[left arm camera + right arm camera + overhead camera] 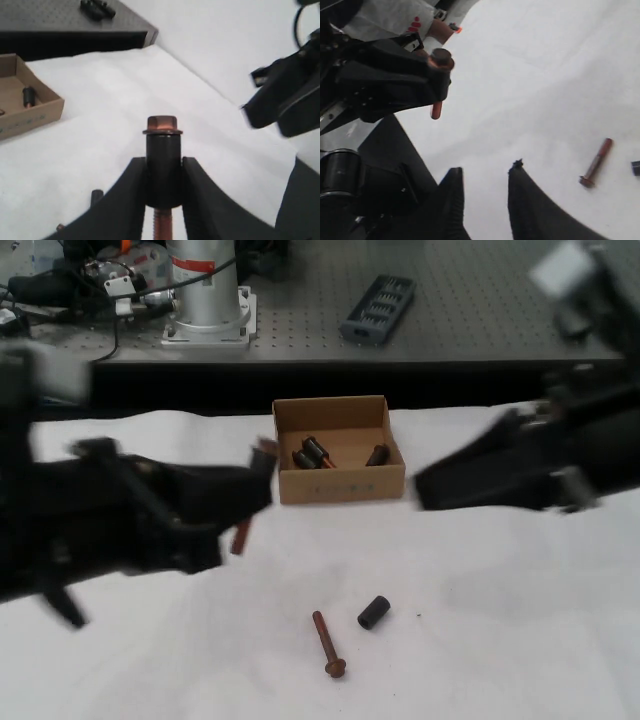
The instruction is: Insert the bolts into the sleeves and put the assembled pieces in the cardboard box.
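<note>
High view: we've got the cardboard box (pixel 340 485) at the back of the surface (pixel 500 620), assembled pieces (pixel 315 452) inside; a loose bolt (pixel 327 643) and a loose sleeve (pixel 373 612) lie just apart, nearer us; left wrist view: left claw (pixel 163 167) clamped on a sleeved bolt (pixel 162 155) above the surface; right wrist view: right claw (pixel 485 195) gapes over the surface.

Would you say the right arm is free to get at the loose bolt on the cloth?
Probably yes: the right claw is open and empty, and the bolt lies bare on the cloth, apart from the sleeve.
</note>
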